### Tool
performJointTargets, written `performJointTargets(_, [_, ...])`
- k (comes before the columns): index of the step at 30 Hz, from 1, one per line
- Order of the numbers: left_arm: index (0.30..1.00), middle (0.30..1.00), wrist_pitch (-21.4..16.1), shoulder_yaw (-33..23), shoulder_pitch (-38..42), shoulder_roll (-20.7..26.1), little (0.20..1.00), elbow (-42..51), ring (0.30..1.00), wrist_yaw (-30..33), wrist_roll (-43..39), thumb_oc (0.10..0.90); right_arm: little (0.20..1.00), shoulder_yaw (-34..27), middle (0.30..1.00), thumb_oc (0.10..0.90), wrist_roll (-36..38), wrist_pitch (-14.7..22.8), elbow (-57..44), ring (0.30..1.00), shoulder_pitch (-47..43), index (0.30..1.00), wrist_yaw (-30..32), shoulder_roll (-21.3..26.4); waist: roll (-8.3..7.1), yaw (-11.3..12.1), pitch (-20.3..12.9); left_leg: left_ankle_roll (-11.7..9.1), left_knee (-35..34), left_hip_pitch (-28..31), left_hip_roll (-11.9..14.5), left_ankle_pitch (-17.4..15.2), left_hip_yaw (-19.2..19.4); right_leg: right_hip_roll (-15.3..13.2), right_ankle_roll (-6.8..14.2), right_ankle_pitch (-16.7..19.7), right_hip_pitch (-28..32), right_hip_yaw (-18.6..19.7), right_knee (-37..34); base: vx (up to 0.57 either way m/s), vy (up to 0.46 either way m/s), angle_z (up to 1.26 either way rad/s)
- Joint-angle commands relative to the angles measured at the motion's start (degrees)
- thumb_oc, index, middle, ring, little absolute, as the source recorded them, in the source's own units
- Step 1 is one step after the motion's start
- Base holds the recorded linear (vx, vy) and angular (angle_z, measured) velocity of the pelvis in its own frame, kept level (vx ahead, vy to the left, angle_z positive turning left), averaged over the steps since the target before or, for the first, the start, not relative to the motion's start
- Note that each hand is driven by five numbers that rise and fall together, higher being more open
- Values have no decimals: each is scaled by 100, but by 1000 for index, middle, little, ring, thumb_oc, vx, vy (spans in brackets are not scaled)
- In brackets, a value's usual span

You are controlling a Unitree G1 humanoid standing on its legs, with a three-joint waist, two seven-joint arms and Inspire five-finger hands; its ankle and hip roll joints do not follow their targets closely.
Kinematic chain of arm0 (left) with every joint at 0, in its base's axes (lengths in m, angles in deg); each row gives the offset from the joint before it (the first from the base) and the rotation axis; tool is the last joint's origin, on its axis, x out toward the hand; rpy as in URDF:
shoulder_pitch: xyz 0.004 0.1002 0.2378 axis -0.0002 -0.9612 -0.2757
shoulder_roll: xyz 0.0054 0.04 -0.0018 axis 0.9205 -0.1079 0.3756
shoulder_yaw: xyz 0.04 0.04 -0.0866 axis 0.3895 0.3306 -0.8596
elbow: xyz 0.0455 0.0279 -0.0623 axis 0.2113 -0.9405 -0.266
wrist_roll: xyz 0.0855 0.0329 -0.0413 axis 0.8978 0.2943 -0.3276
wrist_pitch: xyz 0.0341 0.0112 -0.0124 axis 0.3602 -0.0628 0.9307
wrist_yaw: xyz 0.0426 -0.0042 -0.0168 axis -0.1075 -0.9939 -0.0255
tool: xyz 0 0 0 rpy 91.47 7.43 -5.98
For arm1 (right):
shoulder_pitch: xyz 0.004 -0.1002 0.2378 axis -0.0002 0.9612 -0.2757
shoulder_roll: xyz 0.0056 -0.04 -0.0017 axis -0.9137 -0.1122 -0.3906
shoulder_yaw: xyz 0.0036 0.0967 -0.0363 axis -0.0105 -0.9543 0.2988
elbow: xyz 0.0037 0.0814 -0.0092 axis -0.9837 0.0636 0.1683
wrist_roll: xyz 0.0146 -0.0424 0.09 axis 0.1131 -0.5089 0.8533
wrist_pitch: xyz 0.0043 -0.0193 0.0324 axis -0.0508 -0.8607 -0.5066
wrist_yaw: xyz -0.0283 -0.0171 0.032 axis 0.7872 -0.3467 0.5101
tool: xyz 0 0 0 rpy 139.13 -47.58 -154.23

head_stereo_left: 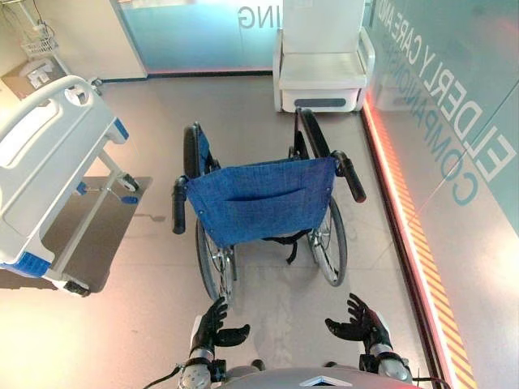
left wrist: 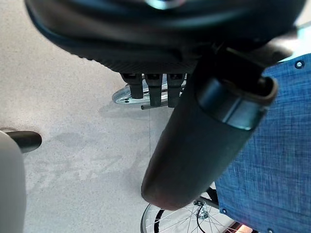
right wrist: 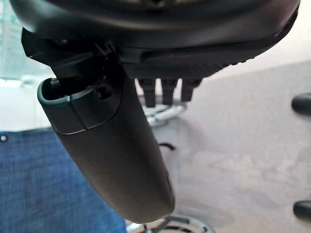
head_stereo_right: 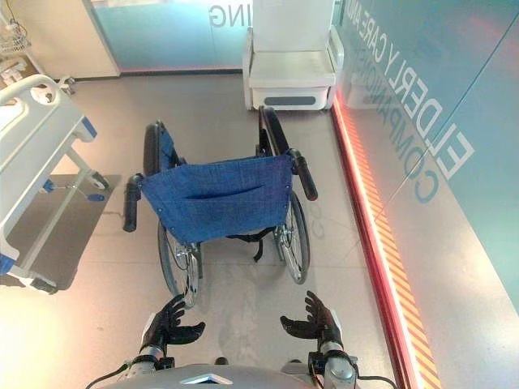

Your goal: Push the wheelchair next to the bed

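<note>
**Wheelchair stands ahead of two empty hands**

In the left eye view the wheelchair stands in the middle of the floor, its blue fabric back facing the robot and its black push handles sticking out at either side; the bed lies off to the robot's left, apart from the chair; a white seat stands against the far wall beyond it; the left hand and the right hand hover low in front of the robot, both short of the chair's rear wheels, fingers spread and holding nothing.

The right eye view shows the same layout; an orange striped strip runs along the wall on the robot's right.

In the left wrist view the thumb stands straight beside the short row of fingers, with the blue fabric and a spoked wheel past them.

In the right wrist view the thumb is likewise extended, nothing in its grasp; blue fabric shows beside it.
</note>
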Motion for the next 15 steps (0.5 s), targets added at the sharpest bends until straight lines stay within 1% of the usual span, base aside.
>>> performJointTargets(1, [900, 900, -495, -163, 560, -137, 900, -98, 900, 131, 79, 800, 900, -169, 900, 800, 43, 567, 98, 900, -443, 900, -20, 61, -13, 38, 129, 185, 57, -47, -520, -466, 13, 276, -296, -323, -232, -120, 528, 0, 0, 0])
performJointTargets(3, [900, 900, -560, -165, 550, -126, 900, -37, 900, -87, -128, 800, 900, -130, 900, 800, -3, 552, 83, 900, -455, 900, 11, 82, -9, 46, 137, 184, 49, -60, -518, -459, 9, 280, -301, -321, -245, -118, 521, 0, 0, 0])
performJointTargets(6, [900, 900, -515, -184, 522, -150, 900, -30, 900, -308, -203, 800, 900, -133, 900, 800, -100, 533, 68, 900, -438, 900, 38, 80, -4, 51, 135, 181, 47, -62, -517, -454, 11, 276, -297, -311, -245, -129, 522, 0, 0, 0])
performJointTargets(12, [900, 900, -469, -125, 527, -161, 900, -106, 900, -363, -141, 800, 900, -60, 900, 800, -177, 534, 45, 900, -449, 900, 95, 55, -18, 56, 119, 183, 39, -62, -522, -443, -3, 288, -301, -305, -239, -133, 507, 0, 0, 0])
performJointTargets(15, [900, 900, -481, -121, 548, -174, 900, -105, 900, -261, -85, 800, 900, -42, 900, 800, -98, 513, 0, 900, -454, 900, 77, 42, -26, 53, 114, 181, 41, -65, -520, -443, 9, 286, -303, -303, -245, -134, 508, 0, 0, 0])
